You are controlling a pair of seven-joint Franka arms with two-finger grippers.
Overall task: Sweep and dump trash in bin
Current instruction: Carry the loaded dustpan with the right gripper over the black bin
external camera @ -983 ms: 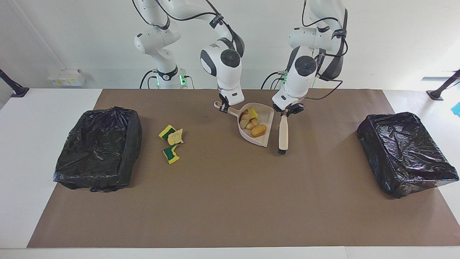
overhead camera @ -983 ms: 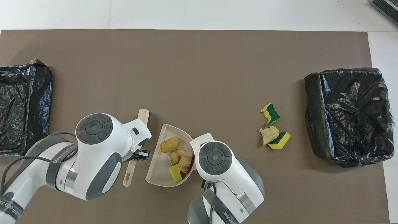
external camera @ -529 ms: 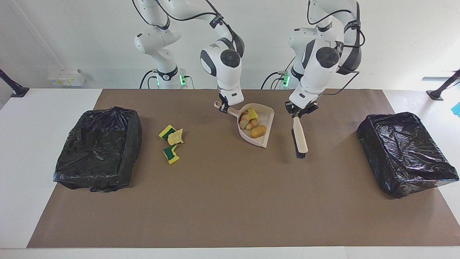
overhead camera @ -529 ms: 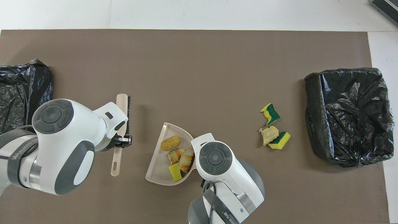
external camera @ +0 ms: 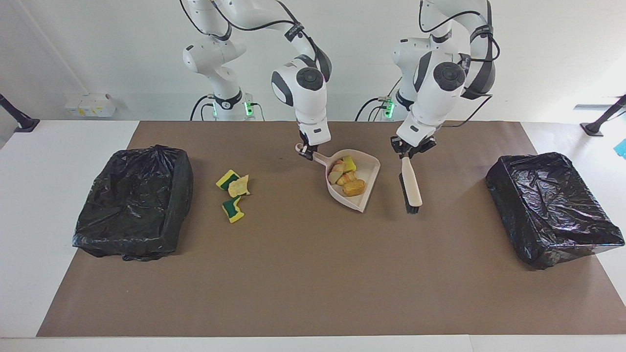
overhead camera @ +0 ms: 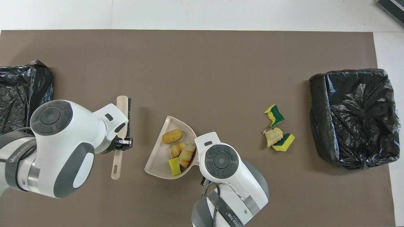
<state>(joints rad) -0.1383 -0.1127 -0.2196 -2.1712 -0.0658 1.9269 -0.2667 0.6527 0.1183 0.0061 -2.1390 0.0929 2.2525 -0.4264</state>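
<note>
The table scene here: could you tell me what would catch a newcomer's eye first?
Mid-table, the right end effector grips the handle of a beige dustpan loaded with sponge and bread-like scraps, while the left end effector holds a hand brush beside it. Three more scraps lie on the brown mat toward the right arm's end, near one of two black-lined bins.

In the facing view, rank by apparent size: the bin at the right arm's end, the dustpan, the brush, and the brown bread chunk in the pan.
1. Bin, by far the largest.
2. Dustpan.
3. Brush, slimmer than the pan.
4. Bread chunk, smallest.
</note>
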